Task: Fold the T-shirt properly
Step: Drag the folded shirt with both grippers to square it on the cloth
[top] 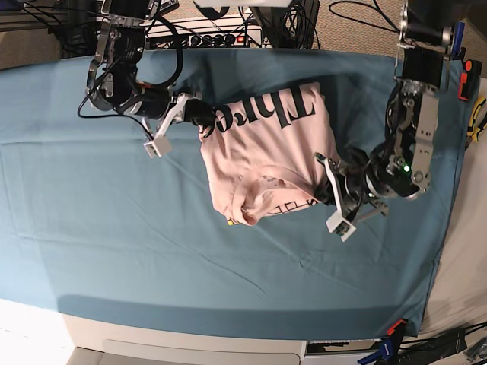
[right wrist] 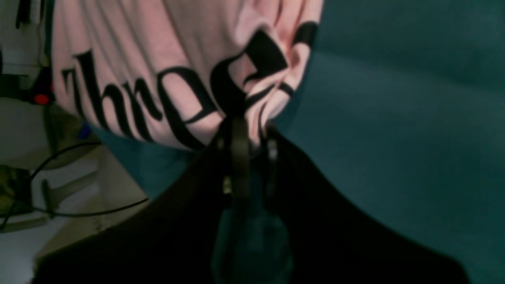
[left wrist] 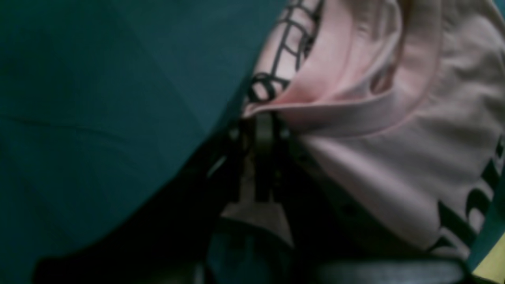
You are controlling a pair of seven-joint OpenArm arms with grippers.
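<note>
The pale pink T-shirt (top: pixel 266 152) is held up bunched over the middle of the table by both my grippers, print side up, with black "Three" lettering toward the back. My right gripper (top: pixel 204 116) is shut on the shirt's back-left edge. In the right wrist view the gripper (right wrist: pixel 246 130) pinches fabric at the end of the lettering on the shirt (right wrist: pixel 158 59). My left gripper (top: pixel 323 185) is shut on the shirt's right front edge. In the left wrist view the gripper (left wrist: pixel 265 118) clamps a ribbed band of the shirt (left wrist: pixel 394 157). The front part is folded over on itself.
A teal table cloth (top: pixel 114 228) covers most of the table. Cables and an electronics box (top: pixel 221 34) sit along the back edge. Tools (top: pixel 475 114) lie past the table's right edge. The table's front edge runs along the bottom of the base view.
</note>
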